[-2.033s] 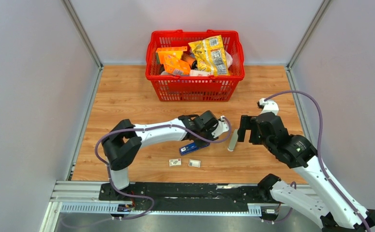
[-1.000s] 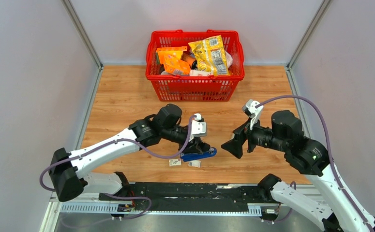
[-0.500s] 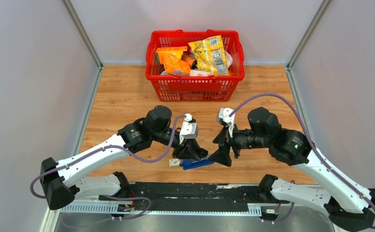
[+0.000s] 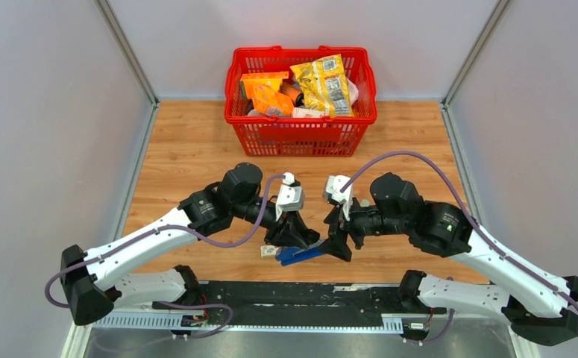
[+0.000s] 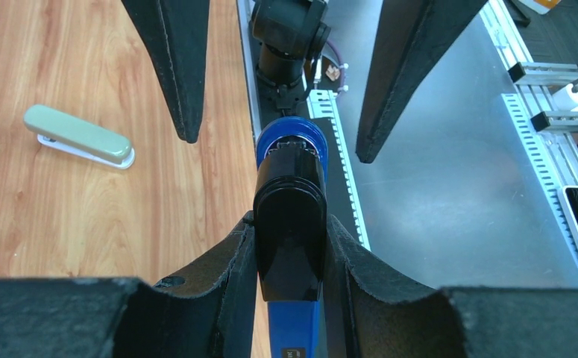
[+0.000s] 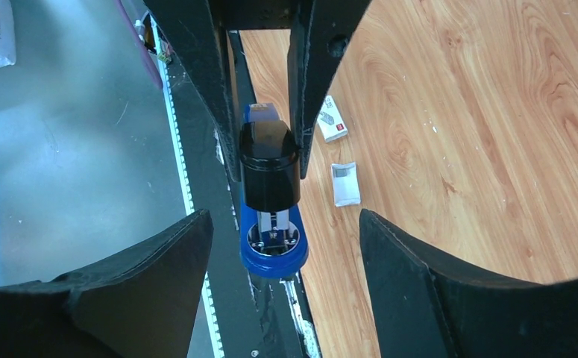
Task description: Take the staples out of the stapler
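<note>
The stapler [image 4: 301, 254], blue with a black top, is off the table over its near edge. My left gripper [image 4: 293, 237] is shut on its black part; in the left wrist view its fingers [image 5: 230, 261] press both sides of the stapler [image 5: 289, 216]. My right gripper [image 4: 338, 242] is open and faces the stapler's round blue end. In the right wrist view the right gripper [image 6: 284, 224] stands wide on both sides of the stapler [image 6: 271, 186] without touching it. Metal shows inside the blue end; I cannot make out any staples.
Two small white tags [image 6: 333, 118] [image 6: 345, 183] lie on the wood below the stapler. A pale green stapler [image 5: 77, 136] lies on the table. A red basket [image 4: 300, 138] of packets stands at the back. A black rail [image 4: 271, 292] runs along the near edge.
My left gripper has lifted the blue stapler off the table and carried it toward the near edge. My right gripper has swung left and its open jaws have come up to the stapler's end.
</note>
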Available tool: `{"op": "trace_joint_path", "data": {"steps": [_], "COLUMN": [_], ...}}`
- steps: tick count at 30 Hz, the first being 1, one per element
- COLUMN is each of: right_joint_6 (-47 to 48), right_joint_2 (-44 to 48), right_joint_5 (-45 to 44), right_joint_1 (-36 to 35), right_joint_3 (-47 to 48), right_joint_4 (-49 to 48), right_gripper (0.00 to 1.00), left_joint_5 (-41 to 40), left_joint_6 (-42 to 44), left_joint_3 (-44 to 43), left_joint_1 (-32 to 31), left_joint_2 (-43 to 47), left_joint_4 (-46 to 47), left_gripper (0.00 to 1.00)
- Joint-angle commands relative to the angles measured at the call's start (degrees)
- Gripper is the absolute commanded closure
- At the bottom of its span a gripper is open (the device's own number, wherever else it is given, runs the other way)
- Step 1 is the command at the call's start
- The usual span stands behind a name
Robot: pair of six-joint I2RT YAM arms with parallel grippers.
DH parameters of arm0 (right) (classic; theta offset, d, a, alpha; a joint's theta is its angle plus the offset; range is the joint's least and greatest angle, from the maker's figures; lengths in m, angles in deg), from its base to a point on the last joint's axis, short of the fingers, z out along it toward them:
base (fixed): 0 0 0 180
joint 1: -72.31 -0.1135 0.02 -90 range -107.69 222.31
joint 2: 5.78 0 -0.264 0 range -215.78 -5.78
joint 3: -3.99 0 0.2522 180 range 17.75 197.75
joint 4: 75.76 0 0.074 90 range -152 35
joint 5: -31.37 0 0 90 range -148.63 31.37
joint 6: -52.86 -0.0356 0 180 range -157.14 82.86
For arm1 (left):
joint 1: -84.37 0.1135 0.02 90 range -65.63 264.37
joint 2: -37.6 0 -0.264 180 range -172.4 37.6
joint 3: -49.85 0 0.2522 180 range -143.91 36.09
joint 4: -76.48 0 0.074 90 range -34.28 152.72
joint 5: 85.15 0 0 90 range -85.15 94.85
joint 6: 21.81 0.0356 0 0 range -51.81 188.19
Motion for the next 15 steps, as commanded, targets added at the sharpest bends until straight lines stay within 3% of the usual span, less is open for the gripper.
{"op": "trace_joint_path", "data": {"steps": [1, 12, 15], "right_joint_6": [0.8, 0.6, 0.7], "right_joint_2": [0.3, -1.3, -2.0], "right_joint_5": [-1.3, -0.3, -0.1], "right_joint_1": [-0.9, -3.6, -4.4], "right_joint_3": [-0.5, -1.6, -1.7], "right_joint_4": [-2.0, -4.2, -4.2], "right_gripper": [0.26, 0.36, 0.45], "left_joint_5": [3.1, 3.6, 3.6], "left_joint_6": [-1.8, -3.3, -3.4], "left_joint_3": [-2.0, -2.3, -2.3], "left_joint_1": [-0.1, 0.0, 0.0], "left_joint_2": [3.7, 3.0, 2.9], "left_joint_4": [5.2, 6.2, 6.6], "left_gripper": [1.0, 1.0, 1.0]}}
